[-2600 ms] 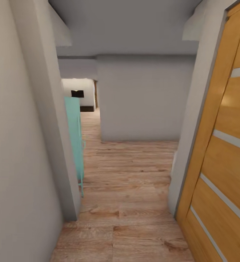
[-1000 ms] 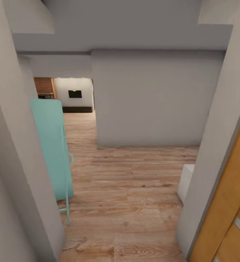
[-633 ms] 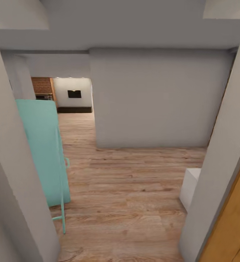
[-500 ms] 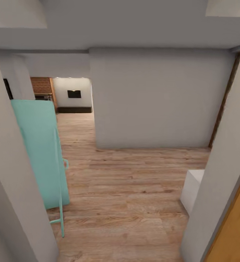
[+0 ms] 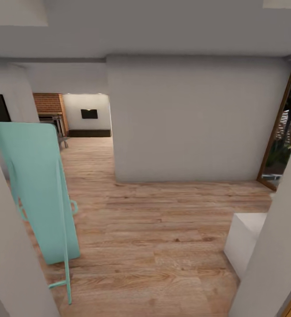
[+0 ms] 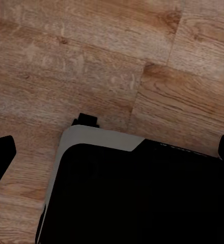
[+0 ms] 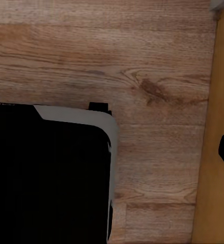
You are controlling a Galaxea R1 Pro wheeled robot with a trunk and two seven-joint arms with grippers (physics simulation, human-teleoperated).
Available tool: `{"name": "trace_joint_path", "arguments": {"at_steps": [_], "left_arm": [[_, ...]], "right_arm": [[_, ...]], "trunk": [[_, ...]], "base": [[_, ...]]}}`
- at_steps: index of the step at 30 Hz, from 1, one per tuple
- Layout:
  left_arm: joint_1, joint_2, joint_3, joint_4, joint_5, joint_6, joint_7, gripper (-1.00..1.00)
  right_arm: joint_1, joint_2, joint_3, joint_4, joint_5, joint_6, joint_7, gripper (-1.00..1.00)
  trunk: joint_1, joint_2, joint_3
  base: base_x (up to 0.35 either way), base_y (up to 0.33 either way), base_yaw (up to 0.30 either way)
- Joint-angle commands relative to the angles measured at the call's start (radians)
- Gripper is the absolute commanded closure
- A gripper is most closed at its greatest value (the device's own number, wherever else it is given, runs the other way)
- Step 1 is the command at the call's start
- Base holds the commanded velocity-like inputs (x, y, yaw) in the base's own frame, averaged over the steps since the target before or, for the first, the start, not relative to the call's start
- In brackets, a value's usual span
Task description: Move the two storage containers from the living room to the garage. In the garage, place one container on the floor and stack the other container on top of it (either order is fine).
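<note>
Wood plank flooring [image 5: 163, 237] runs past a grey partition wall [image 5: 194, 119]; a mint-green folded frame [image 5: 37, 189], seemingly stored, leans left of that wall. Containers unseen, presumably farther on in the living room. Both arms hang down, wrist cameras facing the robot's dark base [image 6: 137, 193]; neither grip's opening can be judged

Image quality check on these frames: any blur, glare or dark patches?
Head view: soft render, evenly lit, no glare; turquoise board slightly smeared, far brick wall dim. Left wrist view: sharp wood floor, black robot base without detail. Right wrist view: same, crisp grain, featureless black base.
</note>
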State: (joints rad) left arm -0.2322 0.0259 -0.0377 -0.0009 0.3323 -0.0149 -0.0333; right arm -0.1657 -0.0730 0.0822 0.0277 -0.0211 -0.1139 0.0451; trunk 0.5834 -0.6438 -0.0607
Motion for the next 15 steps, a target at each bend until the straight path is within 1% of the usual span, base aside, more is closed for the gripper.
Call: {"name": "trace_joint_path", "arguments": {"at_steps": [1, 7, 15], "left_arm": [[-0.001, 0.0, -0.005, 0.001, 0.008, -0.002, -0.003, -1.0], [-0.001, 0.0, -0.005, 0.001, 0.008, -0.001, -0.003, -1.0], [-0.001, 0.0, -0.005, 0.001, 0.008, 0.001, -0.003, -1.0]], "right_arm": [[-0.002, 0.0, 0.008, 0.003, -0.003, -0.006, 0.002, -1.0], [-0.002, -0.002, 0.002, 0.003, -0.006, -0.006, 0.002, -1.0], [-0.002, -0.001, 0.009, 0.003, -0.004, -0.002, 0.002, -1.0]], "trunk": [[0.001, -0.001, -0.002], [0.001, -0.001, -0.002], [0.001, -0.001, -0.002]], "base": [[0.322, 0.0, 0.0], [0.322, 0.0, 0.0], [0.322, 0.0, 0.0]]}}
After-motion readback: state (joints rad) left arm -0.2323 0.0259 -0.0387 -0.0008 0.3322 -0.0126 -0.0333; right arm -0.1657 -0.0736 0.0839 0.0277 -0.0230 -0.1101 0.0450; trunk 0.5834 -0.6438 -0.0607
